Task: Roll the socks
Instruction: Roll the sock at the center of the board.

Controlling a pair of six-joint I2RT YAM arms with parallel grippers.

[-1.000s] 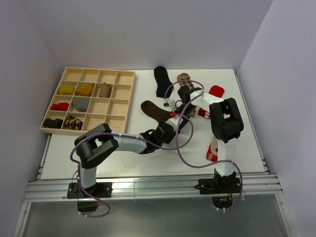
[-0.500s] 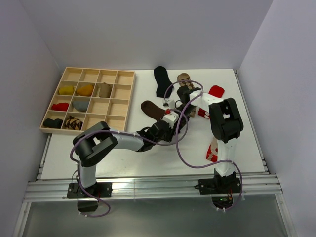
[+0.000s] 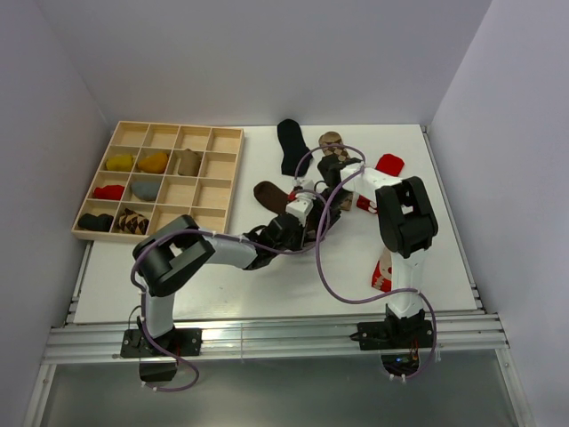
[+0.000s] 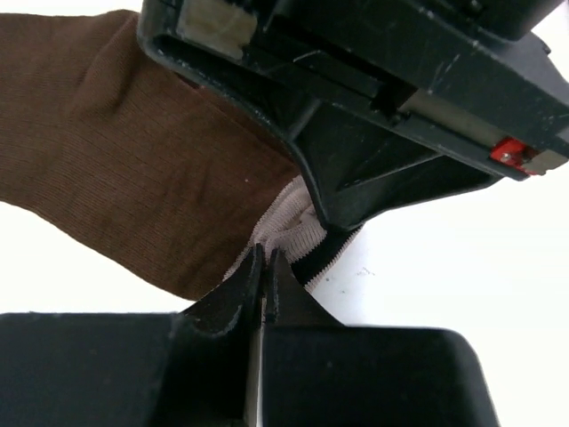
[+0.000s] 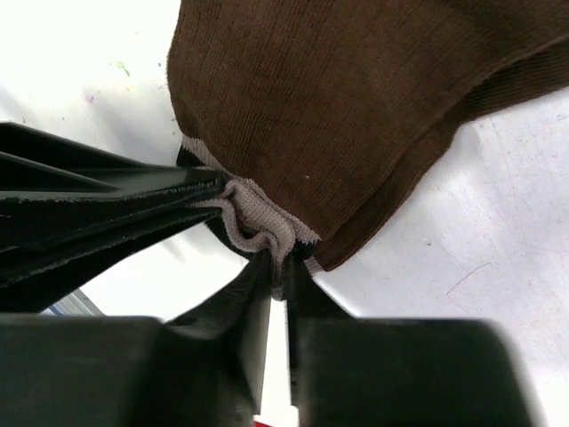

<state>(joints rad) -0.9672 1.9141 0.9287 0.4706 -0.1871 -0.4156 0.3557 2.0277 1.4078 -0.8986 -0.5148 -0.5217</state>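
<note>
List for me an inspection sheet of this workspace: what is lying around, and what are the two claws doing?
Surface: white table, with a few faint marks.
Job's things: the brown sock is being handled. A black sock, argyle sock, red sock and red-and-white sock lie loose. Seven rolled socks sit in compartments of the wooden tray.
Clutter: nothing seen.
Claws: left claw and right claw are both shut on the brown sock's striped end.
Cables: purple cables loop over the table between the arms.
Surroundings: plain grey walls; metal rail at the near edge.
</note>
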